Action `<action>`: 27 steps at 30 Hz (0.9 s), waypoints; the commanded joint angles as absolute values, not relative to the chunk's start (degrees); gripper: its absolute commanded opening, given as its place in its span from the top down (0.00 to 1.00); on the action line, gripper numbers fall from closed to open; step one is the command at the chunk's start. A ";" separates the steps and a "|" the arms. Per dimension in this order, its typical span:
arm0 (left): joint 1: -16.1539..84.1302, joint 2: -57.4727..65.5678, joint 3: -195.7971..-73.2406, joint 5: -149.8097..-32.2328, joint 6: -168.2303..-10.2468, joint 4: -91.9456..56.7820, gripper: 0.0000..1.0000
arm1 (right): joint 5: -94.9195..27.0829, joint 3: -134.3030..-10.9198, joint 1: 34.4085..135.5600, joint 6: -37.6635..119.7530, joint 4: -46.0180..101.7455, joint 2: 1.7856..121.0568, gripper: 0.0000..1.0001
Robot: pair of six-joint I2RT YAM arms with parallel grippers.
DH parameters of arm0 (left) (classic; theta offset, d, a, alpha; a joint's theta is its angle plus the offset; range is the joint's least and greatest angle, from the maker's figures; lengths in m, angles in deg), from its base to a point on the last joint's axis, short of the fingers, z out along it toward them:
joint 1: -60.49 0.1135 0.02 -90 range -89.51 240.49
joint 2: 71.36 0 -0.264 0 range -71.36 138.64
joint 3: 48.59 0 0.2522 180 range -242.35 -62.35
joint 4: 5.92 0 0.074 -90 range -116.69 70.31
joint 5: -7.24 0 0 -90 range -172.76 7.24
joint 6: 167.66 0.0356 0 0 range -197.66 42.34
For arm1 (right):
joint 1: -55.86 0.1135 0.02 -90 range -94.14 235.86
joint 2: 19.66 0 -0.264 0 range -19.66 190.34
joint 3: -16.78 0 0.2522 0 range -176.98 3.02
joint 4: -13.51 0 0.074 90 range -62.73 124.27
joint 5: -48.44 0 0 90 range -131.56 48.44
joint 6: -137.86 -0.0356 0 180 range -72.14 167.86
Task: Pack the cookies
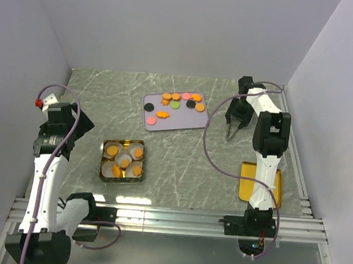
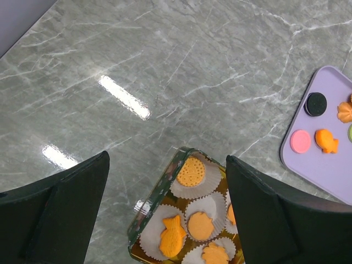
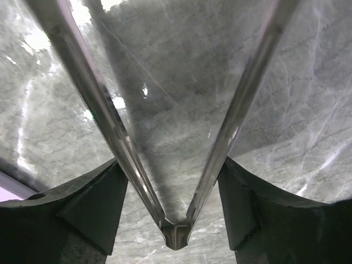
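Loose cookies, orange, black, pink and green, lie on a lavender tray at the back centre. More orange cookies sit in white paper cups inside a gold tin. My left gripper hangs open to the left of the tin, with nothing between its fingers. My right gripper is part open around metal tongs, which spread in a V over bare table just right of the tray. The tong tips are out of the right wrist view, and no cookie shows between them from above.
A gold lid lies on the table at the right, partly behind the right arm. In the left wrist view the tray's left end carries a black, a pink and an orange fish-shaped cookie. Walls close in the left, right and back sides.
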State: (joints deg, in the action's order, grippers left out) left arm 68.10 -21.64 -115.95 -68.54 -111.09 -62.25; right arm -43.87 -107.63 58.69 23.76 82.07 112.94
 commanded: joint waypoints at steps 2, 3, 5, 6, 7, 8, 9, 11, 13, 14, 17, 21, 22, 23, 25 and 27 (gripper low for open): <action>68.66 -21.70 -115.70 -69.49 -109.91 -60.12 0.07 | -45.42 -107.20 57.97 25.09 82.82 112.10 0.27; 68.57 -21.61 -115.61 -69.66 -109.83 -60.12 0.07 | -46.04 -106.41 58.05 25.18 82.64 111.65 0.27; 68.66 -21.44 -115.61 -69.75 -109.83 -60.03 0.08 | -46.74 -105.09 57.97 25.36 82.38 109.46 0.26; 68.66 -21.35 -115.70 -69.84 -109.74 -60.03 0.08 | -47.18 -104.73 58.05 25.36 82.11 108.58 0.26; 68.57 -21.26 -115.61 -69.93 -109.74 -60.03 0.08 | -47.88 -104.30 57.97 25.36 81.94 107.70 0.26; 68.66 -21.00 -115.61 -69.93 -109.74 -59.94 0.08 | -48.15 -103.86 58.05 25.62 81.68 105.87 0.25; 68.66 -20.65 -115.52 -69.84 -109.83 -59.94 0.08 | -48.50 -103.59 58.14 25.71 81.67 105.07 0.25; 68.66 -19.69 -115.52 -69.84 -109.91 -59.94 0.07 | -49.46 -102.98 58.32 26.06 81.85 102.34 0.25; 68.66 -18.89 -115.44 -69.84 -109.91 -59.85 0.07 | -49.82 -102.10 58.76 26.15 81.85 99.10 0.25; 68.66 -18.10 -115.52 -69.84 -109.91 -59.94 0.07 | -50.43 -101.05 59.11 26.15 81.76 97.78 0.24; 68.57 -16.44 -115.35 -70.37 -109.83 -59.67 0.08 | -51.05 -99.38 60.69 25.19 82.20 92.50 0.24; 67.17 -15.73 -115.52 -70.37 -109.83 -59.76 0.07 | -51.75 -97.71 63.85 23.43 83.69 86.09 0.23; 66.65 -15.55 -115.52 -70.37 -109.74 -59.94 0.07 | -51.75 -97.18 65.25 22.99 83.96 83.38 0.23; 65.68 -14.94 -115.61 -70.37 -109.83 -59.94 0.07 | -51.49 -95.52 66.13 22.29 83.96 81.87 0.23; 64.62 -14.41 -115.70 -70.72 -109.65 -59.85 0.07 | -49.48 -92.71 68.15 21.58 82.82 76.44 0.23; 63.92 -13.71 -115.79 -71.42 -109.39 -59.76 0.08 | -47.46 -87.17 72.01 20.27 80.45 72.47 0.25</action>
